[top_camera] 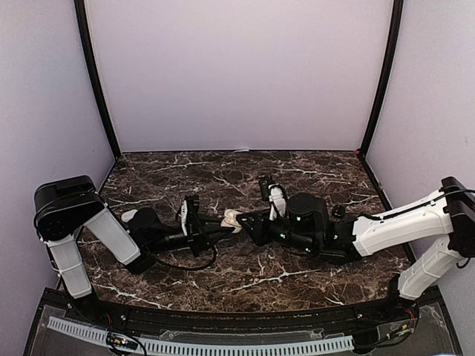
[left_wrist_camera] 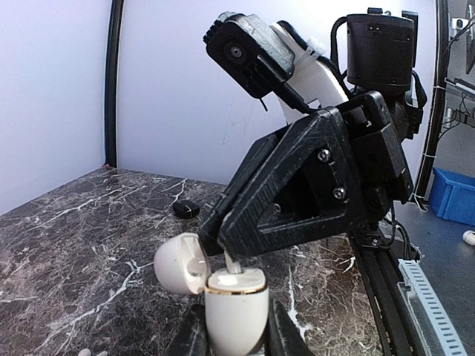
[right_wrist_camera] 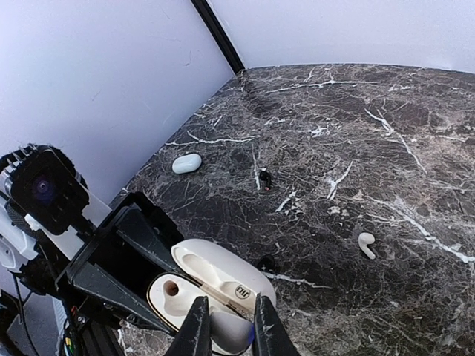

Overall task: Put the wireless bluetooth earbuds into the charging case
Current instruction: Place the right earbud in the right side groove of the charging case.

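Right gripper (right_wrist_camera: 226,328): fingers nearly together, pinched on the held earbud (left_wrist_camera: 232,264). In the left wrist view it shows only as a short white stem hanging below the black fingertips. The stem's lower end is at the open mouth of the case (left_wrist_camera: 236,305). Cannot tell whether it is fully seated.

Left gripper (left_wrist_camera: 237,334): clamped on the case body, one finger on each side, with the case upright and its opening facing up. The lid (left_wrist_camera: 180,264) is swung open to one side and stays hinged to the body.

The right wrist view looks down into the case. One round socket is empty, and the right gripper's fingers cover the spot beside it. The lid's inner face lies just past the fingers.

In the top view the two grippers meet tip to tip over the middle of the table (right_wrist_camera: 386,133), with the case between them and lifted off the marble.

Further out:
- loose earbud (right_wrist_camera: 366,245) lies on the marble, well apart from the case and both grippers, head away from the right wrist camera.
- small black piece (right_wrist_camera: 267,262) lies on the table just beyond the lid.
- white oval object (right_wrist_camera: 186,162) lies farther off, near the wall.
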Controlling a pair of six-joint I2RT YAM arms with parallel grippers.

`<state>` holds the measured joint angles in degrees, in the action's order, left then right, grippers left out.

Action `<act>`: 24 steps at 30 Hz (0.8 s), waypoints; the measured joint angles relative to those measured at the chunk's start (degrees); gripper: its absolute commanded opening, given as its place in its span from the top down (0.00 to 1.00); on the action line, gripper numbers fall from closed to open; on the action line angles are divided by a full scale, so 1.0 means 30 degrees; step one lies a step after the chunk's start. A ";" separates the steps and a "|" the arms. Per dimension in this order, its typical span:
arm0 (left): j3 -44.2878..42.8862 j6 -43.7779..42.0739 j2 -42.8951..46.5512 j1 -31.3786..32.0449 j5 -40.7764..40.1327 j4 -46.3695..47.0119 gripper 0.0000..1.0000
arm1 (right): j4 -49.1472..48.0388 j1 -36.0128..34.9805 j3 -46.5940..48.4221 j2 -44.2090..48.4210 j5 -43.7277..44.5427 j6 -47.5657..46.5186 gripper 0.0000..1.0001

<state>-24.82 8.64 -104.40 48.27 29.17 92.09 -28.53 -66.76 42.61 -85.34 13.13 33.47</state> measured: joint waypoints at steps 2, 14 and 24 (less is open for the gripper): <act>-0.0073 0.0058 -0.0051 0.0000 -0.0029 -0.0007 1.00 | 0.0197 0.0000 0.0080 0.0000 0.0138 -0.0095 0.83; -0.0117 0.0080 -0.0313 0.0000 -0.0029 0.0000 1.00 | 0.2630 -0.0146 0.1603 -0.0131 0.0379 -0.0503 0.74; -0.0117 0.0226 -0.0313 0.0000 -0.0036 0.0000 1.00 | 0.3235 -0.0160 0.1843 -0.0146 0.0576 -0.0605 0.63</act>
<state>-25.17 9.32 -105.34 48.27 29.06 92.09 -18.83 -67.24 48.14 -85.78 14.85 31.66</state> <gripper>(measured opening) 0.229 0.342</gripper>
